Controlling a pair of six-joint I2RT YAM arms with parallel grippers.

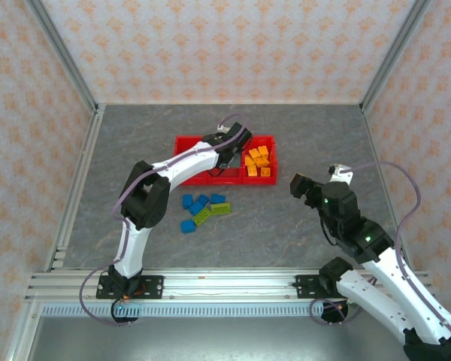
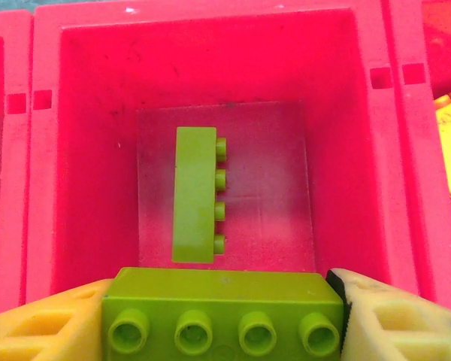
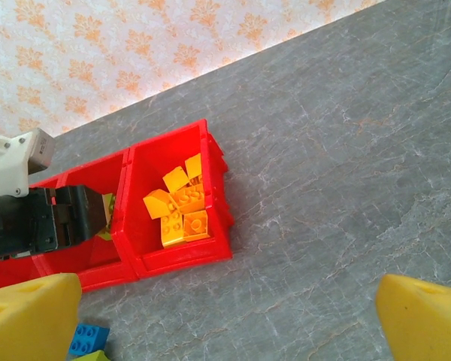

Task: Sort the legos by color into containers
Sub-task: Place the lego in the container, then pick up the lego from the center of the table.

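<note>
The legos (image 1: 203, 210) not yet sorted lie in a small cluster on the grey table (image 1: 301, 135), just in front of the containers (image 1: 210, 181). There are five blue bricks (image 1: 188, 201) and two green bricks (image 1: 222, 210), close together. We judge they lie there because neither colour is finished.

The part of the left bin (image 1: 184, 147) not hidden by the arm shows no brick, so we take it as the place meant for blue.

Next comes the left gripper (image 2: 224, 316), reaching over the middle bin (image 2: 331, 150). Its yellow fingers (image 2: 45, 327) clasp a lime green brick (image 2: 222, 289) by its two short ends, studs facing the camera, the jaws about as far apart as the brick is long. It hangs over this bin rather than its neighbours, which fits the colour rule: another green piece (image 2: 194, 195) lies on its side on the bin's floor, studs to the right. We judge the step in hand to be the drop. The held brick seems to sit over the near part of the bin, so it could catch the rim when released.

Further right, the right bin (image 3: 218, 252) holds the orange-yellow bricks (image 3: 179, 210) in a heap, so that colour looks done.

Rightmost, the right gripper (image 3: 225, 323) hovers over bare table with its jaws spread wide, holding nothing. It is well apart from the bins, likely so as not to crowd the left arm.
</note>
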